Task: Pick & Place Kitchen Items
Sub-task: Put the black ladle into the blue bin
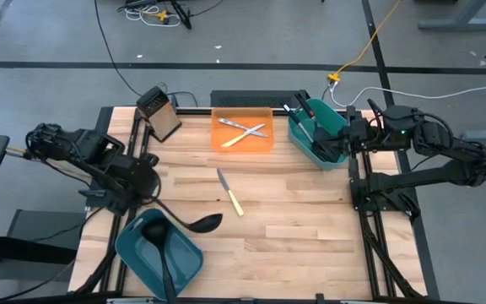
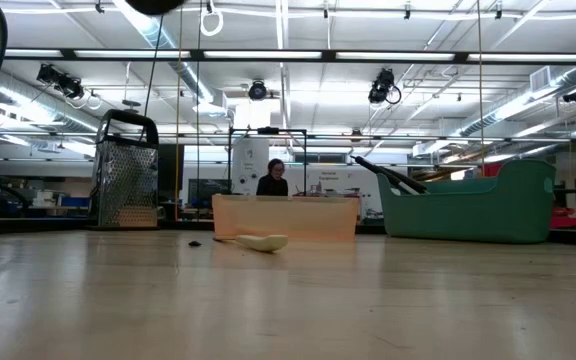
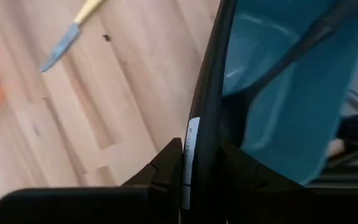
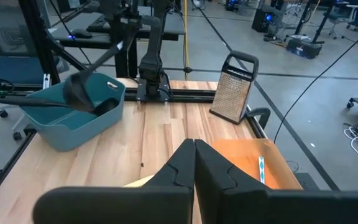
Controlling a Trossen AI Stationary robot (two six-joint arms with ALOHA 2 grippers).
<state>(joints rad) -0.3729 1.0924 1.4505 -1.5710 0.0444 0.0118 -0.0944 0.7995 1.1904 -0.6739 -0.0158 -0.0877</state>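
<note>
Butcher-block table (image 1: 294,228) sits in a big workshop with grey floors, cables, and a person far behind. Left gripper (image 1: 146,187) pinches a black ladle (image 1: 194,223) over the near teal bin (image 1: 188,263); its handle label looks unreadable. Right gripper (image 4: 194,163) is closed empty by the far bin (image 1: 332,127), and a yellow-handled knife (image 1: 229,192) lies mid-table.

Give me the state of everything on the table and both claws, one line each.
Left claw: shut on ladle handle, bowl beside near bin.
Second ladle: in near bin.
Knife: flat on table.
Tray: holds cutlery.
Grater: upright.
Right claw: shut, empty.
</note>
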